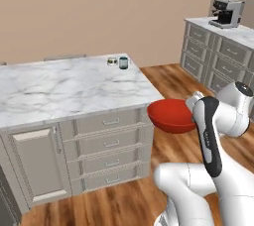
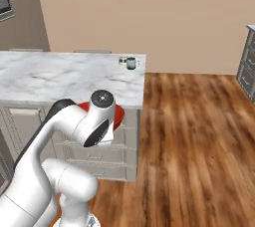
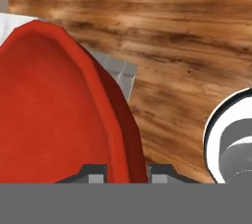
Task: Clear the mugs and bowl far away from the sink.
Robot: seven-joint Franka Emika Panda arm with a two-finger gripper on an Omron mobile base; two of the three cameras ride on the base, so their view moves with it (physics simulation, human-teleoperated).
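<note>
Red bowl (image 1: 170,115): wide, shallow, glossy, plain; held in the air beside the marble counter's corner, in front of the drawers, above the wood floor; roughly level (rim pinched between the finger tips in the hand view (image 3: 74,115)). Dark green mug (image 1: 123,63): small, upright, on the far corner of the counter, well apart from the bowl.

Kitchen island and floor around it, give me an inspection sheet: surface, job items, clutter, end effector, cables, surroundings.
Surface: white marble island top, mostly bare.
Job's things: red bowl held off the island's corner, above the wood floor; dark green mug at the island's far corner.
Clutter: small pale object beside the mug, too small to identify.
End effector: shut on the bowl's rim.
Cables: nothing seen.
Surroundings: grey drawers under the island, coffee machine on the side counter.
</note>
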